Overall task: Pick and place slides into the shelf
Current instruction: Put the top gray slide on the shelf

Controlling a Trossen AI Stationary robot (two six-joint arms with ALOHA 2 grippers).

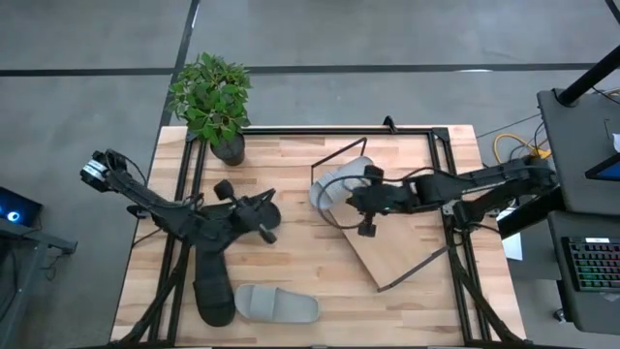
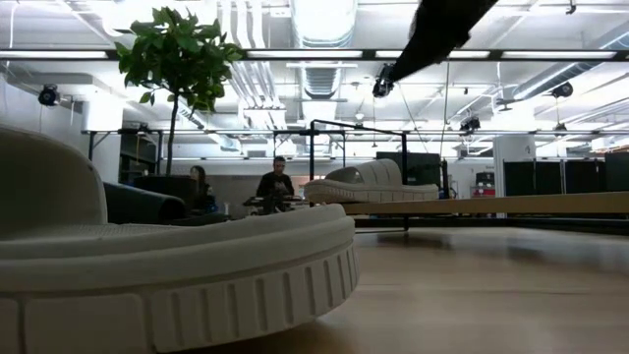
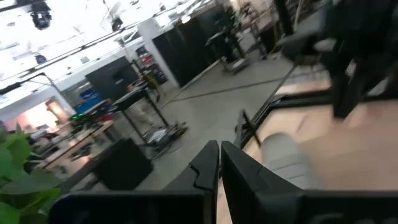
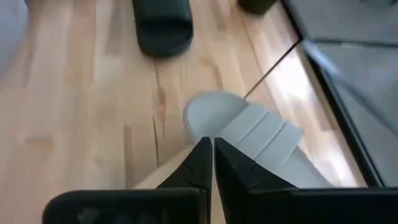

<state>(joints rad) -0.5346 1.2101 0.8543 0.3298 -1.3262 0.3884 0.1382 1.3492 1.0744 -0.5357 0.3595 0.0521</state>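
Observation:
One grey slide (image 1: pixel 334 186) lies on the far left end of the shelf (image 1: pixel 402 247), a slanted plywood board in a black rod frame. My right gripper (image 4: pixel 209 142) hangs shut just above that slide (image 4: pixel 255 137), tilted downward, with nothing between its fingers. A black slide (image 4: pixel 163 28) lies flat on the table left of the shelf. My left gripper (image 3: pixel 219 146) is shut and level above it (image 1: pixel 263 215), holding nothing. A second black slide (image 1: pixel 213 289) and a second grey slide (image 1: pixel 277 303) lie flat near the table's near left edge.
A potted plant (image 1: pixel 215 102) stands at the table's far left corner. Black frame rails (image 1: pixel 450 194) run along the table's sides and far edge. In the low view the near grey slide (image 2: pixel 157 265) fills the foreground. People sit in the room beyond the table.

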